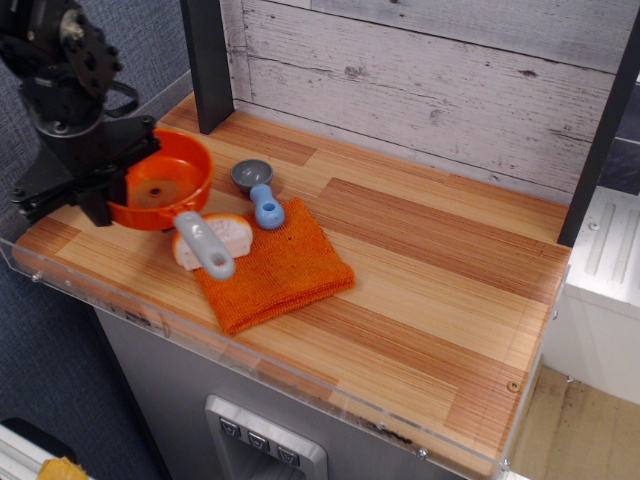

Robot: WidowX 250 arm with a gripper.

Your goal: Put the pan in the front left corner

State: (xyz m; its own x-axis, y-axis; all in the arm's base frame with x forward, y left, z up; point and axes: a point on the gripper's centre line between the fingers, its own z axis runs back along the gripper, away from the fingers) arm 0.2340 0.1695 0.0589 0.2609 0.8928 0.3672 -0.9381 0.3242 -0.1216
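Note:
The round orange pan with its grey looped handle hangs tilted just above the left end of the striped wood countertop. My black gripper is shut on the pan's left rim. The handle points toward the front right and crosses over the bread slice. The front left corner of the counter, edged by the clear acrylic rim, lies just below and left of the pan. Only one of my fingertips is hidden behind the pan's rim.
An orange cloth lies right of the pan with the bread at its left edge. A small grey-and-blue scoop lies behind the cloth. A dark post stands at the back left. A grey plank wall runs behind.

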